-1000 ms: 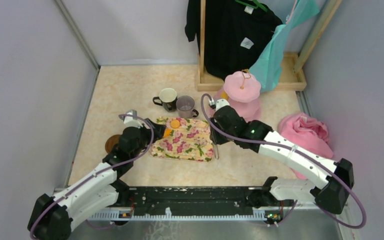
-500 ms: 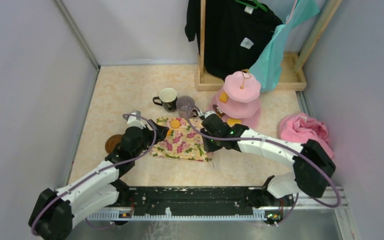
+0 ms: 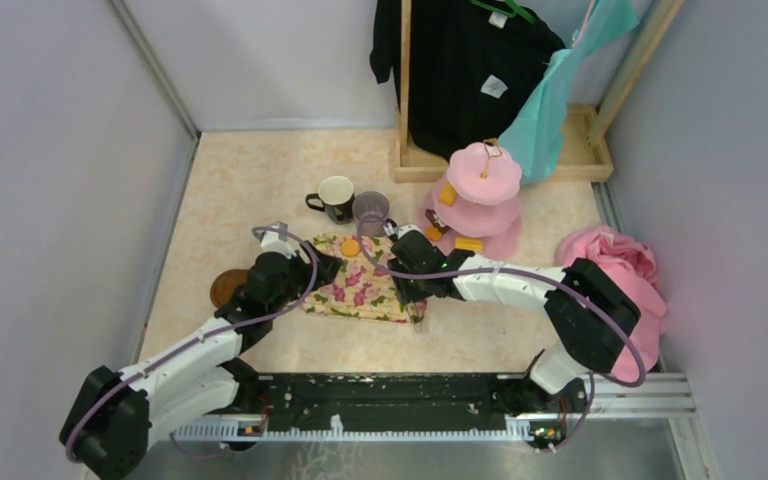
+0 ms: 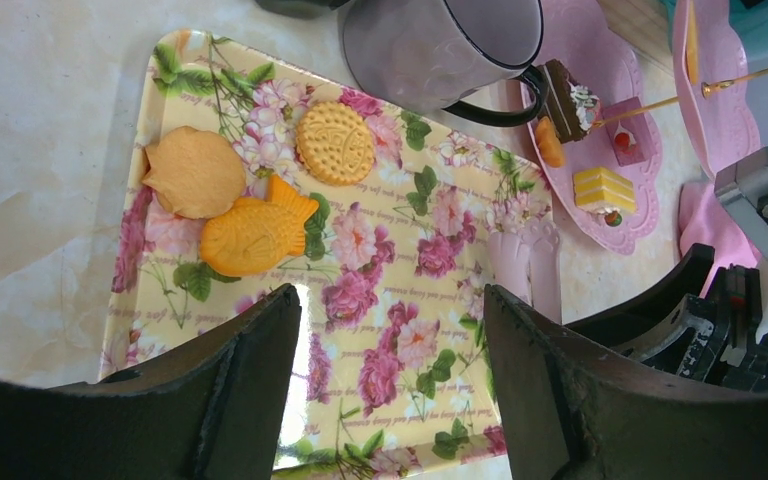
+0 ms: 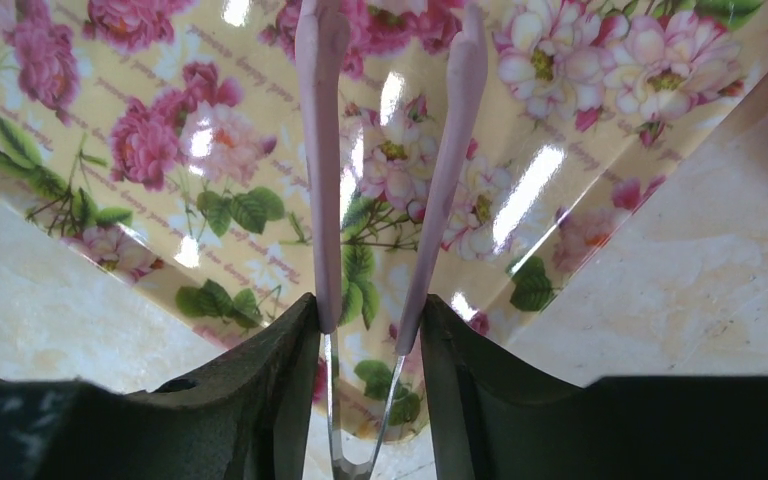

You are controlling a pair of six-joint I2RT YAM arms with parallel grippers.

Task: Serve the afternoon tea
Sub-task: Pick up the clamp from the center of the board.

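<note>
Three orange snacks lie at the far left of the flower-patterned tray [image 4: 430,330]: a fish-shaped one [image 4: 257,232], a pale one [image 4: 193,172] and a round cookie [image 4: 334,143]. The smoky mug [image 3: 370,212] and the black mug [image 3: 335,197] stand behind the tray. The pink three-tier stand [image 3: 480,195] holds a yellow cake [image 4: 603,188] and a brown cake [image 4: 565,95] on its bottom tier. My left gripper [image 4: 390,330] is open and empty over the tray's left part. My right gripper [image 5: 370,330] is shut on pink tongs [image 5: 390,170], whose tips hang over the tray's right side. One brown coaster [image 3: 225,287] shows.
A pink cloth [image 3: 615,265] lies at the right. A wooden rack [image 3: 505,160] with hanging clothes stands at the back. Grey walls close both sides.
My right arm has come down over the tray's right side, tongs in hand. My left gripper has edged slightly forward over the tray.
</note>
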